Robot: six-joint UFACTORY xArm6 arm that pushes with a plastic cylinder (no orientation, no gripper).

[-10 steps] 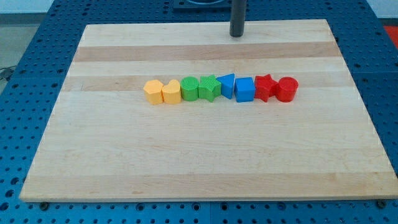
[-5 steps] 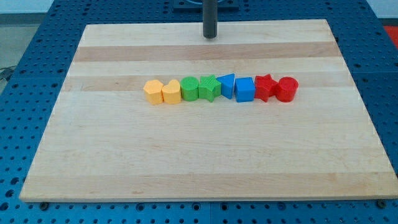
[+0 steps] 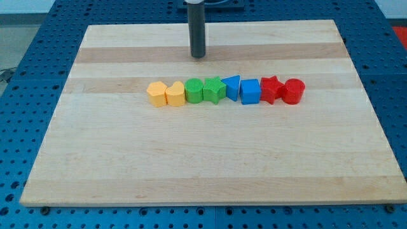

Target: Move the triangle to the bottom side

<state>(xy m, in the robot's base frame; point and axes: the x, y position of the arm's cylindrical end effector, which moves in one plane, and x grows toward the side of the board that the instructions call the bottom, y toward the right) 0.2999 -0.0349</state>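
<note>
A row of blocks lies across the middle of the wooden board (image 3: 210, 152). The blue triangle (image 3: 232, 86) sits in the row between the green star (image 3: 214, 90) and the blue cube (image 3: 250, 91). My tip (image 3: 198, 56) is above the row toward the view's top, above the green round block (image 3: 194, 91) and up-left of the triangle. It touches no block.
At the row's left end are a yellow hexagon (image 3: 155, 93) and a yellow heart-like block (image 3: 174, 94). At its right end are a red star (image 3: 271, 89) and a red cylinder (image 3: 293, 91). A blue perforated table (image 3: 25, 57) surrounds the board.
My tip has moved left and toward the view's bottom, from near the board's top edge to closer above the row. No block has moved.
</note>
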